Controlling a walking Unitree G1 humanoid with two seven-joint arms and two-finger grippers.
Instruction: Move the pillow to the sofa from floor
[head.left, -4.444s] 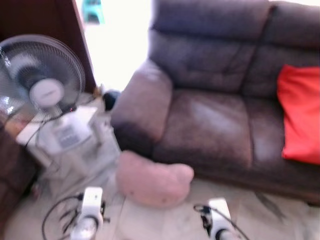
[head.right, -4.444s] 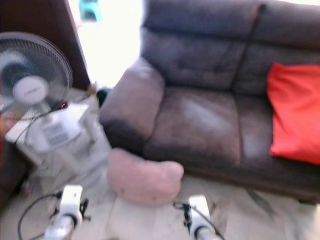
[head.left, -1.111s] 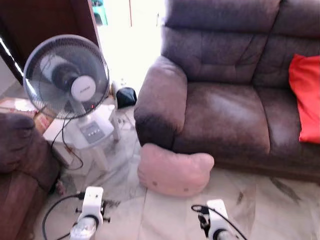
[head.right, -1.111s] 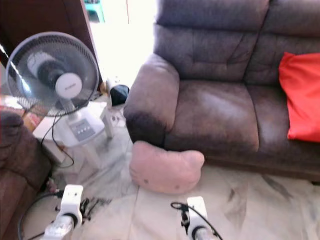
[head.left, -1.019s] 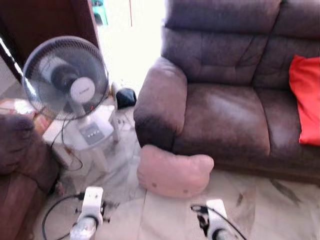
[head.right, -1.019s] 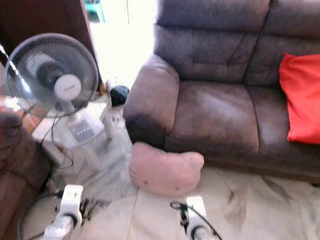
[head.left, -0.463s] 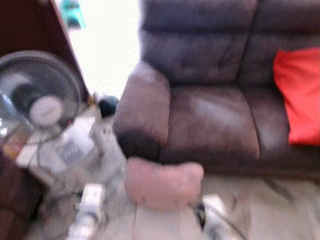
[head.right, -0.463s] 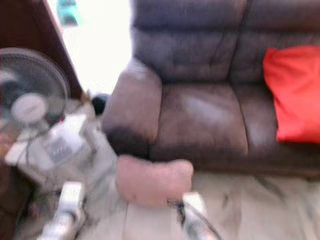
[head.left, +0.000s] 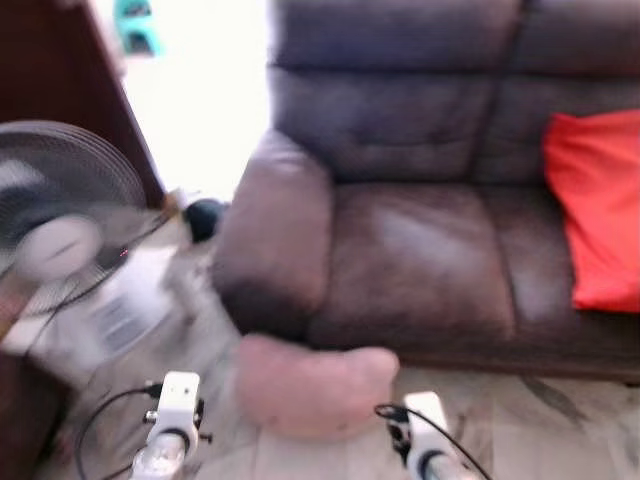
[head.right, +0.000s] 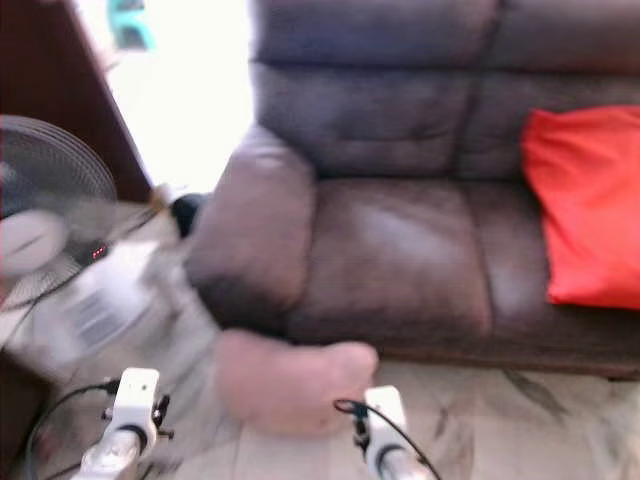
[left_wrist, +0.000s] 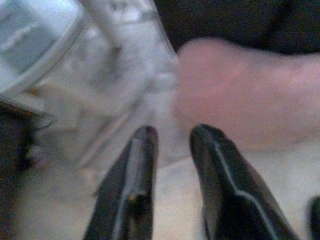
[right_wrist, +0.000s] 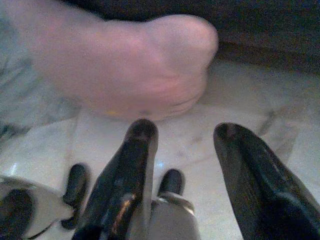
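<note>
One pink pillow (head.left: 315, 385) on floor (head.right: 520, 420), against sofa (head.left: 420, 250) base below the armrest | looks soft, light, squashy — pinch a bulging end or corner | left gripper (left_wrist: 170, 137) slightly parted, right gripper (right_wrist: 182, 132) wide apart — both empty, near pillow

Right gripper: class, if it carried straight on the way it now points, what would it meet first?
Probably the soft pink pillow on the floor, directly ahead of the open right gripper; depth is blurred.

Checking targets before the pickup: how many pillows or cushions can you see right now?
2. A pink pillow on the floor against the sofa front, and a red cushion on the sofa's right seat. Others may lie outside the frame.
</note>
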